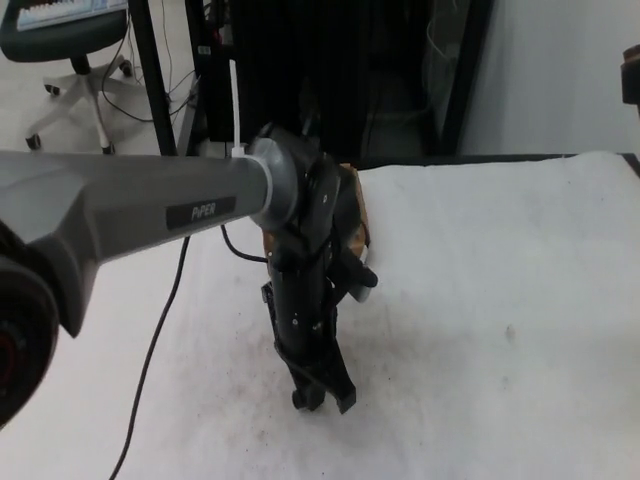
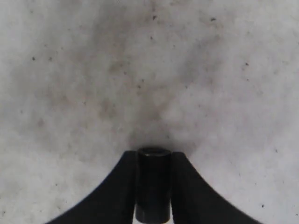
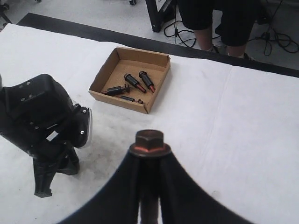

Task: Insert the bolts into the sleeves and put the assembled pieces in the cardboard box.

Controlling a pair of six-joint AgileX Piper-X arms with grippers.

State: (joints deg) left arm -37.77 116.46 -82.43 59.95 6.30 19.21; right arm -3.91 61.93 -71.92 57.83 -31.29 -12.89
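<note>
Broadly, we see the white surface (image 1: 500, 300) with the left arm (image 1: 130, 205) stretched across it from 9 o'clock in the high view and bent downward near the middle. The box (image 3: 135, 60) sits on the surface at about 12 o'clock from that arm's wrist and is partly hidden behind it. A few finished pieces (image 3: 132, 83) lie flat inside.

The left hand (image 1: 322, 392) points down at the surface, and its fingers are clamped on the sleeve (image 2: 153, 182). The sleeve's long axis runs across the fingers, so it lies close to level, with the end we can see facing sideways. We cannot tell whether that end touches the surface.

The right hand (image 3: 149, 158) is closed around the bolt (image 3: 149, 142). The hex head sits just above the fingertips and the shaft runs down between them.

We judge that the next move turns on lining up these two axes. Taking 12 o'clock as straight out from the robot, the sleeve lies at roughly 10 o'clock from the right hand, nearer than the box. The bolt stands close to upright while the sleeve lies close to level, so one of them would have to tilt before they can meet. The bolt's free end sticks out below the fingers, which could make the insertion easier.
</note>
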